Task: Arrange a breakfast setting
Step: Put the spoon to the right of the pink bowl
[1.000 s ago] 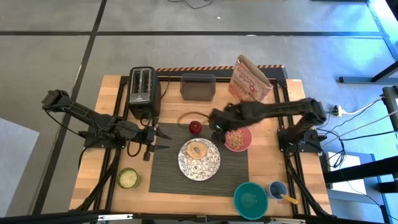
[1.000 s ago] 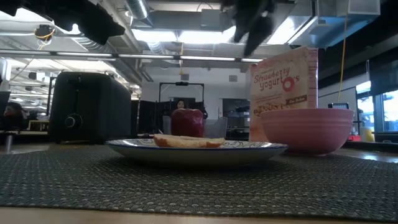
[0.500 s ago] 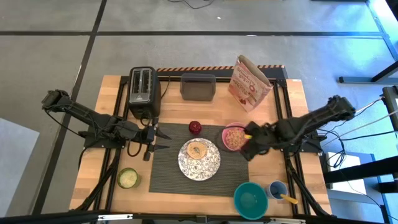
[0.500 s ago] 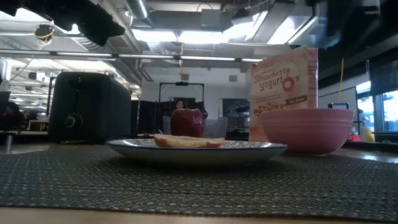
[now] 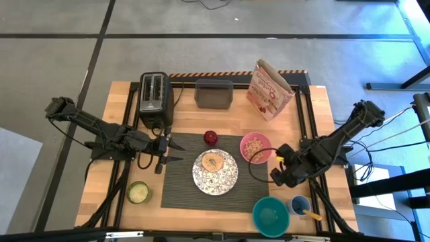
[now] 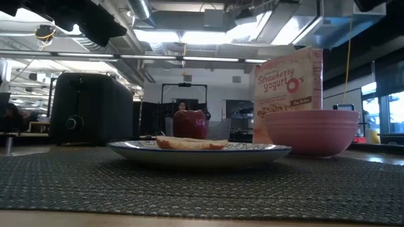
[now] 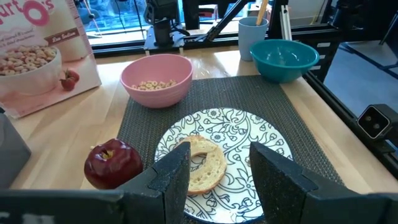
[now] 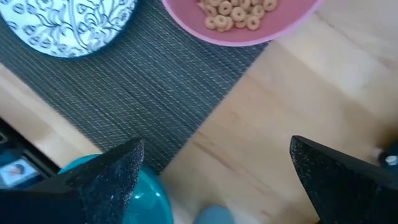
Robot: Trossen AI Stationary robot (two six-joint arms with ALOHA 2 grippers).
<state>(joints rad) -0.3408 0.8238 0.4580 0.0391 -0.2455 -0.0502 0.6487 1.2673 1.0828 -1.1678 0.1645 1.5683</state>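
While the open right gripper [image 5: 281, 171] hovers beside the mat [image 5: 181, 188] near the blue cup [image 5: 299, 204] holding the spoon [image 5: 312, 215], that light, thin, slippery handle probably wants a pinch high up; left gripper [image 5: 173, 152] waits open.

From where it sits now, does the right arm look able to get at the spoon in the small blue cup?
Probably yes: the right pincer, open and empty, hovers over bare wood beside the small blue cup, and nothing lies between it and the yellow-handled spoon.

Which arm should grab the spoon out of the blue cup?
Right. The right gripper hangs open close to the blue cup holding the spoon; the left gripper waits at the mat's opposite edge.
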